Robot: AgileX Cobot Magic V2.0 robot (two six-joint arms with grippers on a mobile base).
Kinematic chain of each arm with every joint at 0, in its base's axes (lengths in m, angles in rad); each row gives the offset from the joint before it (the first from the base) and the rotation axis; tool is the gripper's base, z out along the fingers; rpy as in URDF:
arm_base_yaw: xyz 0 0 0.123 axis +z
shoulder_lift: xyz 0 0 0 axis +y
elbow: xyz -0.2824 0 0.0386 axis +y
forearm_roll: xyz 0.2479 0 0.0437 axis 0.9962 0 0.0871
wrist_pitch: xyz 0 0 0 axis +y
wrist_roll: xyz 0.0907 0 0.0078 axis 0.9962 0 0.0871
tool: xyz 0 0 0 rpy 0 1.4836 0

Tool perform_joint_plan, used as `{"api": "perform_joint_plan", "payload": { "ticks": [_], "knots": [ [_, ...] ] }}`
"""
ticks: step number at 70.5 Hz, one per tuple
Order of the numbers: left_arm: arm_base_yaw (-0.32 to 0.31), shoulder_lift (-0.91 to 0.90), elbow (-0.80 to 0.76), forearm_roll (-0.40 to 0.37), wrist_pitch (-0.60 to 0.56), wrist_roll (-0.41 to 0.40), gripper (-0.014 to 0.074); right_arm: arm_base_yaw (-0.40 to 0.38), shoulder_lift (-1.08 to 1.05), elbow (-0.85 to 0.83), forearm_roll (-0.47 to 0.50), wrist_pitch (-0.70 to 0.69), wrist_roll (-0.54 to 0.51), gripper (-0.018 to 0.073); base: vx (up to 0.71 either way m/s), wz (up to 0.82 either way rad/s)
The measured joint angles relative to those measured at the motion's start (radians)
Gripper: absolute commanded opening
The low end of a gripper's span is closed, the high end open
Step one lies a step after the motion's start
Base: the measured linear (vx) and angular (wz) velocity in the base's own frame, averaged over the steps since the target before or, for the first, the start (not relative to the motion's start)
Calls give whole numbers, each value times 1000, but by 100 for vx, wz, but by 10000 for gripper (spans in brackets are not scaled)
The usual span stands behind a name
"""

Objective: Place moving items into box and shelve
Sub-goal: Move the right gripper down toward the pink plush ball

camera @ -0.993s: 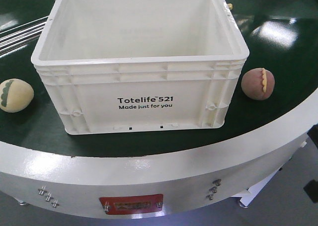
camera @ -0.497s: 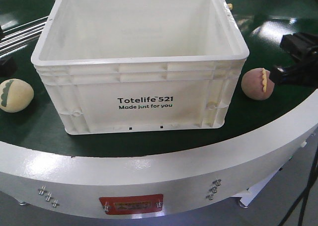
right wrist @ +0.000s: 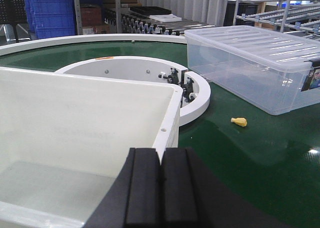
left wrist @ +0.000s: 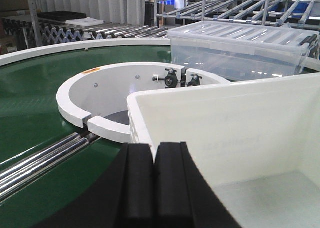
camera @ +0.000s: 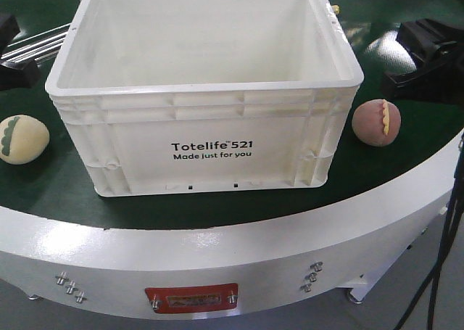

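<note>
1. Both arms have come into the front view. The left gripper (left wrist: 153, 183) now hangs by the left rim of the box (camera: 145, 127). The right gripper (right wrist: 161, 188) hangs by the right rim, farther from the toy there than half a second ago
2. On each gripper the jaws are pressed together and hold nothing
3. The box stands empty on the green belt (camera: 65, 192). The cream-yellow toy (camera: 22, 138) lies on the belt to its left and the reddish-brown toy (camera: 376, 122) to its right, both clear of the walls and neither has shifted
4. Nothing is loaded yet, so this looks like the approach. Each arm probably has to open and grip its own rim of the box (shelving comes much later)
</note>
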State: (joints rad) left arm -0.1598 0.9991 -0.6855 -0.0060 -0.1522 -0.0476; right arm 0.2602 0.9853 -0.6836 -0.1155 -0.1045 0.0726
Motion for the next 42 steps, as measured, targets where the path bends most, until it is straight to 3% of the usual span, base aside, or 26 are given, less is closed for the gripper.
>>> {"api": "perform_joint_plan", "payload": {
  "ticks": [9,16,34,37,42],
  "knots": [
    [0,0,0,6,-3,0,20,0,0,0,0,0,0,67,0,0],
    [0,0,0,6,-4,0,94,0,0,0,0,4,0,190,0,0],
    [0,0,0,6,-5,0,461,0,0,0,0,27,0,665,0,0],
    [0,0,0,6,-5,0,526,0,0,0,0,27,0,725,0,0],
    [0,0,0,6,-5,0,597,0,0,0,0,27,0,722,0,0]
  ]
}}
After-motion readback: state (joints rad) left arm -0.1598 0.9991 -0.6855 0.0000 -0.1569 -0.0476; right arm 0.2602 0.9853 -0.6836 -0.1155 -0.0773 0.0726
